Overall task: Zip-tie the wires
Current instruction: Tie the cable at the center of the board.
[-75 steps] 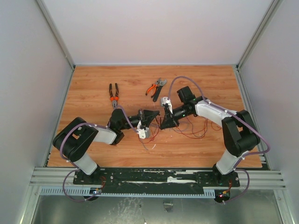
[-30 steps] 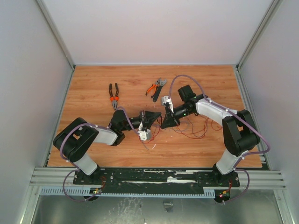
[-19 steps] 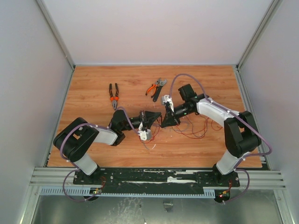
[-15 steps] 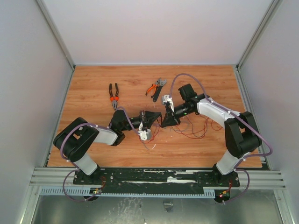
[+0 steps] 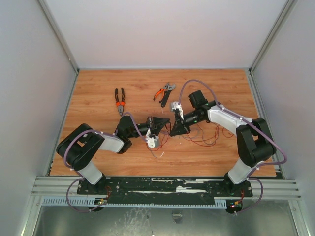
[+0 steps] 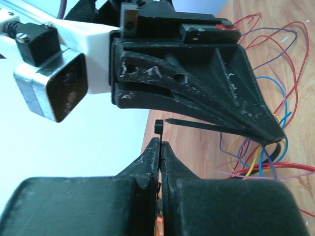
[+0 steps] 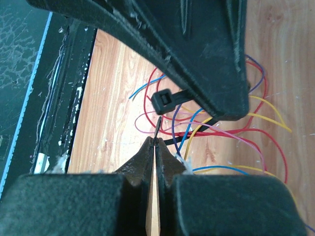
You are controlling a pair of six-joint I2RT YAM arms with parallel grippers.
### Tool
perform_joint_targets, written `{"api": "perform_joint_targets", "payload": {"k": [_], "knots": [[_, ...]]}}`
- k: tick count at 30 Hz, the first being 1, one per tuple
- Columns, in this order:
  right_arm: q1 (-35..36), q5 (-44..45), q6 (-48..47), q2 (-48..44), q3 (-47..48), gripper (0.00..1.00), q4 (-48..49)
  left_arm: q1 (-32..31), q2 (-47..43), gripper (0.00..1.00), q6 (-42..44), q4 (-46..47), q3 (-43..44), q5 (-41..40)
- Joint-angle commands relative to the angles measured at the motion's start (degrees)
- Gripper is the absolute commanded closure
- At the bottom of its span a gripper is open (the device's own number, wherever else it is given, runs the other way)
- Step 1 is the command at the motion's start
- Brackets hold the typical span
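Note:
The wires are a loose tangle of thin red, blue, yellow and purple strands on the wood, right of centre. My left gripper and right gripper meet tip to tip above the tangle's left edge. In the left wrist view the left gripper is shut on the black zip tie just below its head, and the strip runs right under the right gripper's fingers. In the right wrist view the right gripper is shut on the zip tie's pointed tail, close below the head. The wires lie behind.
Orange-handled long-nose pliers lie at the back left. Orange cutters with a grey tool lie behind the grippers. White walls and metal posts enclose the table. Purple arm cables arch over the right arm.
The right gripper drew slightly closer to the left gripper and shifted a little. The left arm has hardly moved. Both grippers stay shut on the zip tie.

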Motion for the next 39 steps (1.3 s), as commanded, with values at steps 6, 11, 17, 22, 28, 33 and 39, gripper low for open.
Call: {"api": "perform_joint_targets", "payload": {"k": [6,11,17,22,28,33,39], "knots": [[1.09,-1.06,2.79,-2.91,-2.77,1.0,3.86,-0.49,0.55,1.0,-0.47,2.37,-0.01,-0.12],[1.26,-1.31,2.4,-2.31,-1.07,1.0,3.33,-0.55,0.54,1.0,-0.42,2.35,-0.04,0.05],[1.29,-1.56,1.68,-1.37,-0.41,1.0,2.72,-0.54,0.33,1.0,-0.29,2.36,-0.06,-0.04],[1.27,-1.65,1.33,-0.6,-0.75,1.0,2.7,-0.55,0.29,1.0,-0.21,2.37,-0.11,-0.04],[1.13,-1.55,1.42,-0.06,-0.89,1.0,3.08,-0.52,0.06,1.0,-0.25,2.37,-0.1,-0.04],[1.14,-1.31,1.33,0.65,-1.02,1.0,3.07,-0.52,-0.14,1.0,-0.25,2.37,-0.13,-0.12],[1.03,-1.3,1.34,0.43,-0.85,1.0,3.3,-0.52,0.03,1.0,-0.26,2.37,-0.42,-0.12]]}}
